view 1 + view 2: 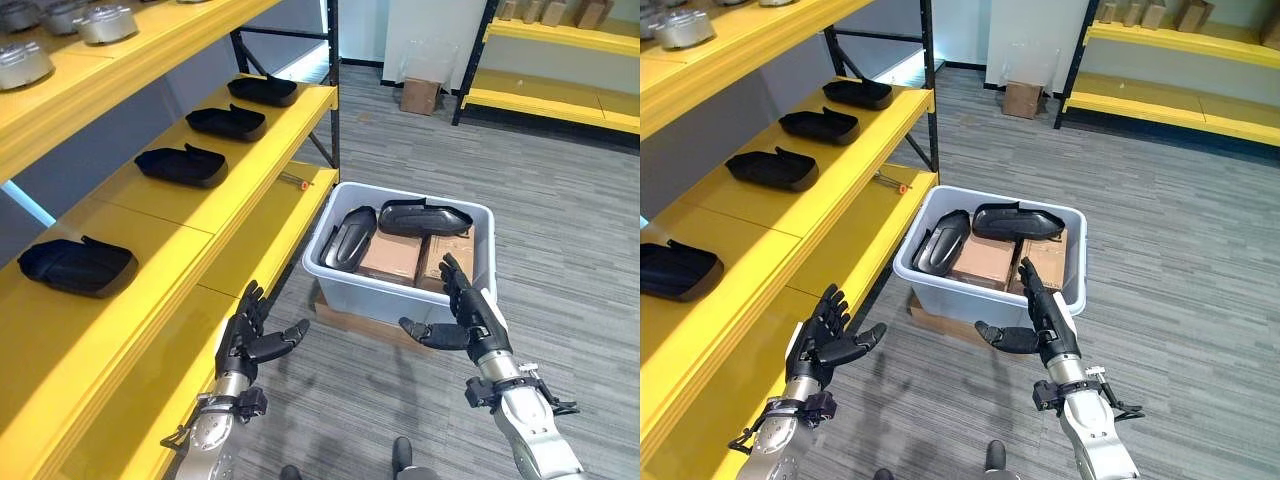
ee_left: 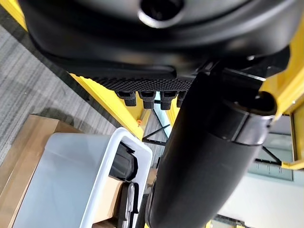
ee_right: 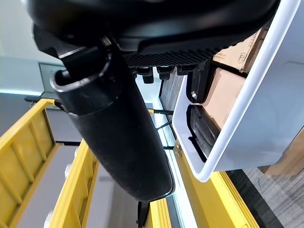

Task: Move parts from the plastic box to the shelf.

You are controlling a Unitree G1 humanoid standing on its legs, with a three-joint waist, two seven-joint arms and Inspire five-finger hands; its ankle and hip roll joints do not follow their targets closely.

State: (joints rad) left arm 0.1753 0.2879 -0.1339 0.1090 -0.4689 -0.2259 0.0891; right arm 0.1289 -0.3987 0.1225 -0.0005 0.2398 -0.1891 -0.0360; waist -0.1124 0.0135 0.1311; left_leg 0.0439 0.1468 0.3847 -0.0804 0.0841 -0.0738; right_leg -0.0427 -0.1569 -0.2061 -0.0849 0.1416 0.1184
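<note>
A pale grey plastic box (image 1: 335, 282) stands on a carton, holding two black moulded parts (image 1: 424, 217) (image 1: 350, 237) on top of brown cartons (image 1: 393, 256). Several like black parts (image 1: 182, 165) (image 1: 77, 266) lie in a row on the yellow shelf (image 1: 190, 215) to the left. My left hand (image 1: 250, 338) hovers open and empty beside the shelf's front edge, short of the box. My right hand (image 1: 465, 316) is open and empty at the box's near right rim, fingers straight, thumb pointing inward. The box wall (image 3: 247, 128) appears close in the right wrist view.
Round metal parts (image 1: 105, 22) sit on the upper shelf. A small orange-tipped tool (image 1: 296, 181) lies on the lower shelf level. A cardboard carton (image 1: 345, 322) lies under the box. A carton (image 1: 419, 95) and another yellow rack (image 1: 560, 60) stand far back. Grey floor spreads to the right.
</note>
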